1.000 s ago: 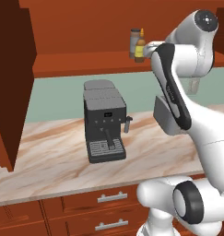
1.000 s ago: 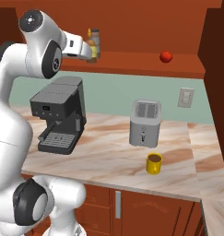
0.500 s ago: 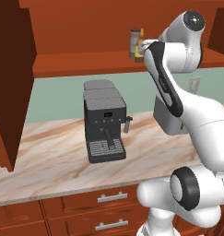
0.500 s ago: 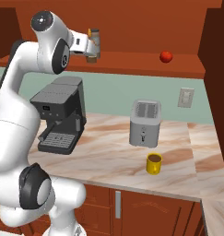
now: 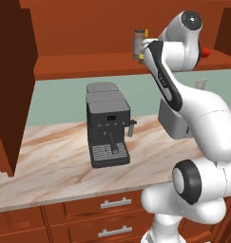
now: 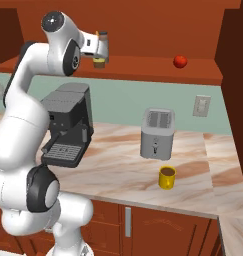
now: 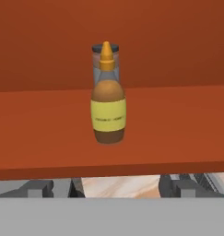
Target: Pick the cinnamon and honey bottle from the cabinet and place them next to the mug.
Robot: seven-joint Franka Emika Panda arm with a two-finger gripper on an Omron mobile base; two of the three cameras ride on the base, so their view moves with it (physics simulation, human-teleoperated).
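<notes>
Reddish-brown cabinet (image 5: 79, 66): wooden wall unit with its dark door (image 5: 12, 85) swung open at the far left of the left base view; its shelf carries both items to be fetched
Espresso machine (image 5: 107, 126): dark grey, on the marble counter (image 5: 50, 161) below the shelf; off the reach path
Cinnamon (image 5: 139, 43): grey shaker with a dark cap, upright on the shelf; in the hand view only its cap and upper body (image 7: 96, 57) peek out directly behind the honey bottle
Honey bottle (image 7: 108, 108): amber, yellow label, pointed yellow cap; upright on the shelf, in front of the cinnamon and centred in the hand view; whether the two touch cannot be told
Gripper (image 6: 100, 49): raised to shelf height, at the shelf's front edge, close to the two items in the right base view; its fingertips (image 7: 175, 184) are set wide apart at the bottom of the hand view, holding nothing, short of the bottle
Toaster (image 6: 156, 132): silver, on the counter right of the espresso machine
Mug (image 6: 167, 177): bright yellow, near the counter's front edge, just in front of the toaster; bare counter lies on both sides of it
Red fruit (image 6: 180, 61): small and round, on the shelf well to the right; not part of the job
Step in hand: approach to the first pick, most likely the honey bottle since it stands nearer; nothing has reached the mug yet
Next move: advance straight along the shelf so the fingers pass either side of the bottle's body, then close; keep the push gentle, as the cinnamon right behind could be knocked over
</notes>
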